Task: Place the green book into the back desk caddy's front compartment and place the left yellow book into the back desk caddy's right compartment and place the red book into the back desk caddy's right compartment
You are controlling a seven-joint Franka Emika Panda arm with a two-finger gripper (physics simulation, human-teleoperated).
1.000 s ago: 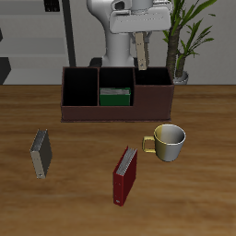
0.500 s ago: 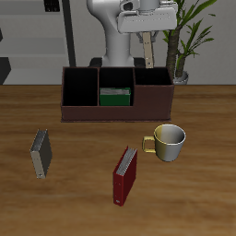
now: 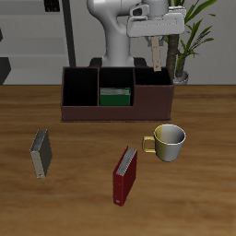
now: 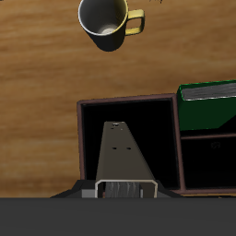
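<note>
Grey-tan left yellow book (image 3: 160, 53) in half-hidden gripper (image 3: 159, 37)

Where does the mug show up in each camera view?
Exterior view: the mug stands on the table in front of the back desk caddy.
Wrist view: the mug is beyond the caddy's wall.
Shared landmark: the green book in the caddy.

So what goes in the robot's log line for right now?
hand: shut on left yellow book, above right compartment | green book: in front compartment | red book: on table
</note>
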